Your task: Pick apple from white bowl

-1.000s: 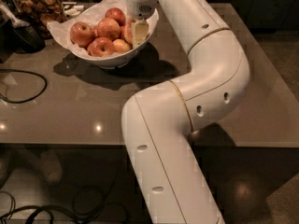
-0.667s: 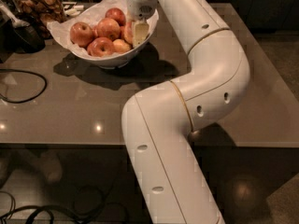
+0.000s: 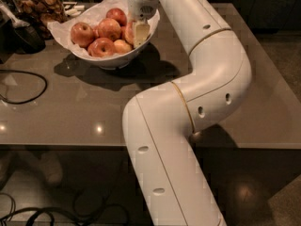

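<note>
Far left, you've got a thin black cable [image 3: 45, 83] looping over the glossy grey-brown surface [image 3: 70, 117]. Behind it, at the back edge, stands a glass jar of brown snacks [image 3: 40, 6].

Moving right, here's the wide, glossy white bowl [image 3: 106, 62], lined with crinkled white paper [image 3: 59, 28]. It sits near the far edge of the surface, just beside the jar.

Inside is a heap of round red apples. One red apple is at the left [image 3: 82, 34], another red apple is at the front [image 3: 101, 47], and a smaller yellow-orange apple [image 3: 122, 46] lies just right of that.

Your target, the round red-orange apple [image 3: 127, 32], lies on the bowl's right side, partly hidden.

Right up against it is your pale cream gripper [image 3: 138, 34], down inside the bowl by the right rim and pointing straight down. Only its near side shows, so though the jaws are closed, I can't tell you whether they have hold of the apple.

From there the thick white jointed arm [image 3: 211, 79] runs right, bends over the surface, and drops away at the bottom centre.
</note>
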`<state>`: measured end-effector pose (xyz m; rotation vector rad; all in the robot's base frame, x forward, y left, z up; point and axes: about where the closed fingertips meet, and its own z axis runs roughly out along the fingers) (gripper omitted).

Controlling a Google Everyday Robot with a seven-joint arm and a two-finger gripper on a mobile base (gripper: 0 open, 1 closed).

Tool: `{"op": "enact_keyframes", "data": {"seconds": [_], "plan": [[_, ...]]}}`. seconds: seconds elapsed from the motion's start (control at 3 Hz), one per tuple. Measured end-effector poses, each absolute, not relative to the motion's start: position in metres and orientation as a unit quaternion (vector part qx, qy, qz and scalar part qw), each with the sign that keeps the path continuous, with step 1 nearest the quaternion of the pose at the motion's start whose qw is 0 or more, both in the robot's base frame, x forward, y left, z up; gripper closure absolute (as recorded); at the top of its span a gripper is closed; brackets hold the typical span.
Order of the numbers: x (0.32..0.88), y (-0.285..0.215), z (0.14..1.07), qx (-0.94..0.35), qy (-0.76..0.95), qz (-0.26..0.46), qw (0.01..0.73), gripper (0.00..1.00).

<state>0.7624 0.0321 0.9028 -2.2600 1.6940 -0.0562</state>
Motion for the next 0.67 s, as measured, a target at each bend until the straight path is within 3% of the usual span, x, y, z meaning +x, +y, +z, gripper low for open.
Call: {"op": "enact_keyframes", "data": {"seconds": [0.67], "plan": [[0.7748, 0.0361, 0.9128, -0.769, 0.610, -0.033, 0.185, 1.00]]}}
